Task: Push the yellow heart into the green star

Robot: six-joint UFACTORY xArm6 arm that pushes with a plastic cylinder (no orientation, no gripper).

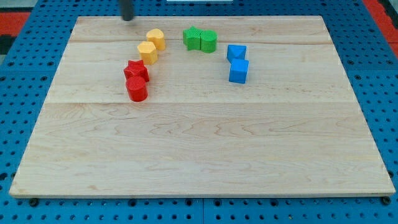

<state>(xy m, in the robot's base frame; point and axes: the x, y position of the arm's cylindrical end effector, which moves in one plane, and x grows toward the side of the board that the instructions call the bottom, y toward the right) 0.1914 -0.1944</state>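
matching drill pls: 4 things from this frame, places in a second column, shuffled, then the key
Things
1. my tip
2. green star
3. red cylinder
4. blue cube

Places
A. furthest to the view's right of the blocks
B. at the board's top edge, up and to the view's left of the yellow heart
C. touching the green cylinder, on its left in the view
D. just below the red star, nearest the view's bottom

Pairs: 1-B, 2-C, 3-D, 4-A

On the wooden bench [205, 155], a red star [136, 69] touches a red cylinder [137, 89] at its 6 o'clock. At 3 o'clock, two blue blocks [237, 63] touch.
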